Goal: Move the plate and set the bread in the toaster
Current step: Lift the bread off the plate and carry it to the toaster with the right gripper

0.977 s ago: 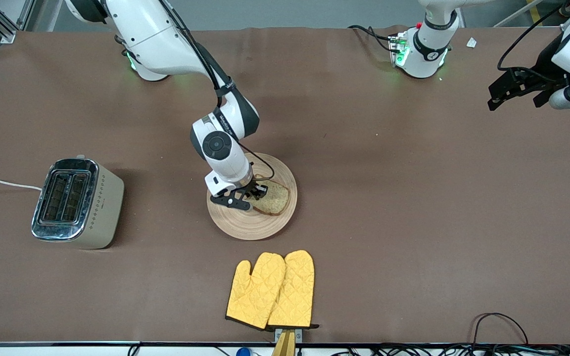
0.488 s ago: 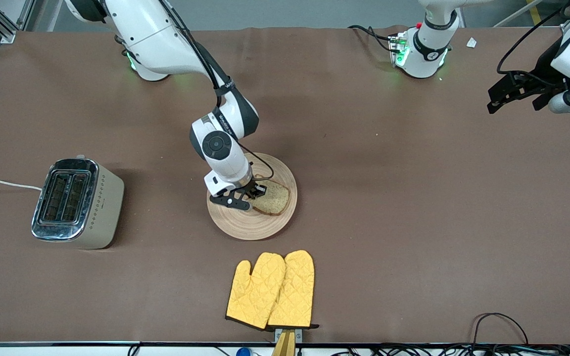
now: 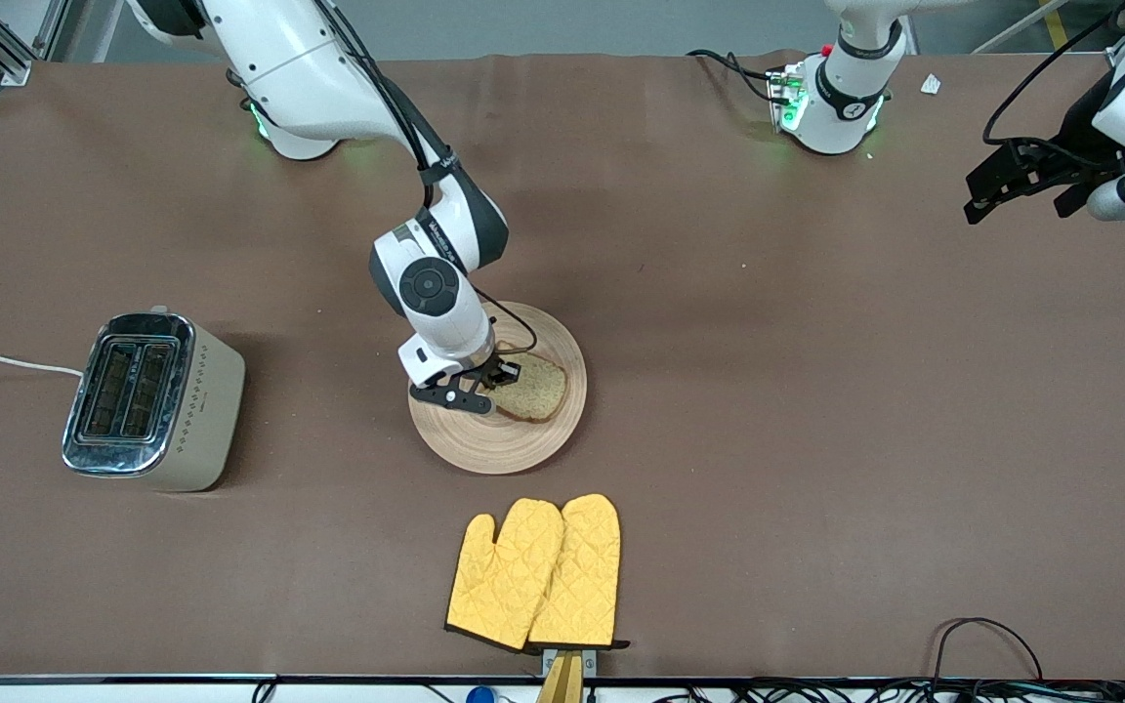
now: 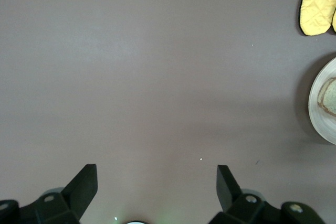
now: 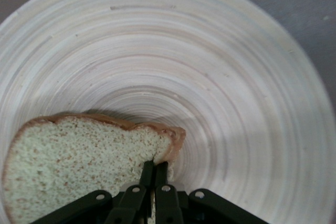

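1. The brown table (image 3: 816, 439) carried everything, and the round, light wooden plate with ring grooves (image 3: 484, 444) sat near its middle, nearer the front camera than the robot bases.
2. The boxy beige toaster with a chrome top (image 3: 147, 400) stood well apart from the plate, toward the right arm's end of the table, both slots empty.
3. A pair of quilted yellow oven mitts (image 3: 535, 574) lay nearer the camera than the plate, untouched.
4. The right gripper (image 3: 494, 376) was down on the plate; a second earlier its fingers were partly apart, and now they had pinched tight on the crust edge of the light brown bread slice (image 5: 79, 166) (the wrist view shows that edge tipped up off the wood).
5. That grip suggests the bread was secured and a lift toward the toaster could come next; the thin slice might bend or tear.
6. The left gripper (image 4: 156, 182) waited over bare table at the left arm's end, fingers spread wide and empty.
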